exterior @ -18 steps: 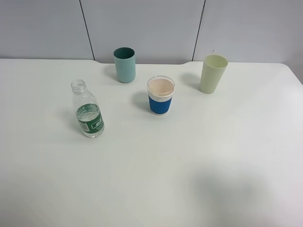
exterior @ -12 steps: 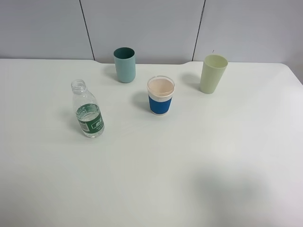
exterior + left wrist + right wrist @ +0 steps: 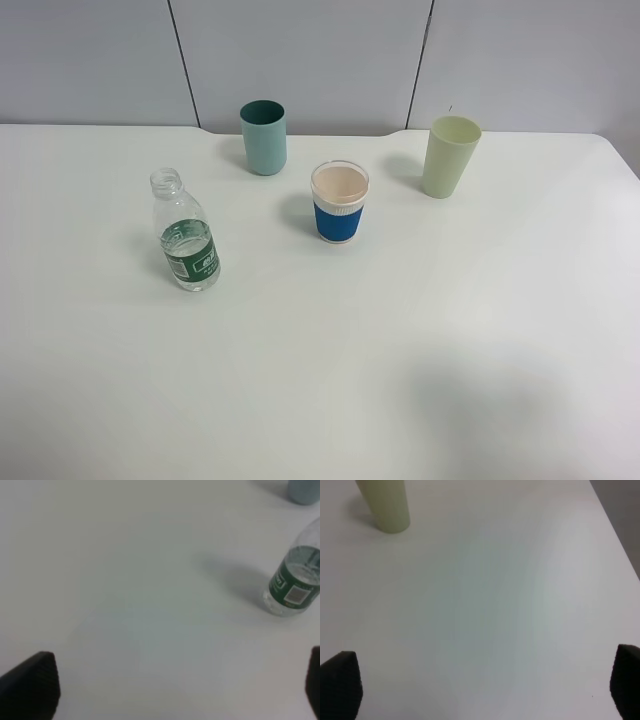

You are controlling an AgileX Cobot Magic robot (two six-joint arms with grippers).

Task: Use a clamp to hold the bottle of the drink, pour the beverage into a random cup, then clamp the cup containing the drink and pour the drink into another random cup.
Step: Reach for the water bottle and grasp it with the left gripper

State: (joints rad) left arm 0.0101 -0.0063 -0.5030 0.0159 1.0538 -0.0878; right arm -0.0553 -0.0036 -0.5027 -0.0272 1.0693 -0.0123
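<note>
A clear uncapped bottle (image 3: 187, 238) with a green label stands upright at the table's left; it also shows in the left wrist view (image 3: 295, 582). A teal cup (image 3: 264, 137) stands at the back, a blue-sleeved white cup (image 3: 339, 202) in the middle, and a pale green cup (image 3: 449, 156) at the back right, also in the right wrist view (image 3: 385, 505). Neither arm shows in the exterior view. My left gripper (image 3: 175, 690) is open and empty, well short of the bottle. My right gripper (image 3: 485, 690) is open and empty, well short of the pale green cup.
The white table (image 3: 400, 340) has its right edge (image 3: 615, 535) close to the right gripper. A grey panelled wall (image 3: 300, 60) stands behind the table. A faint shadow lies on the table at the front right.
</note>
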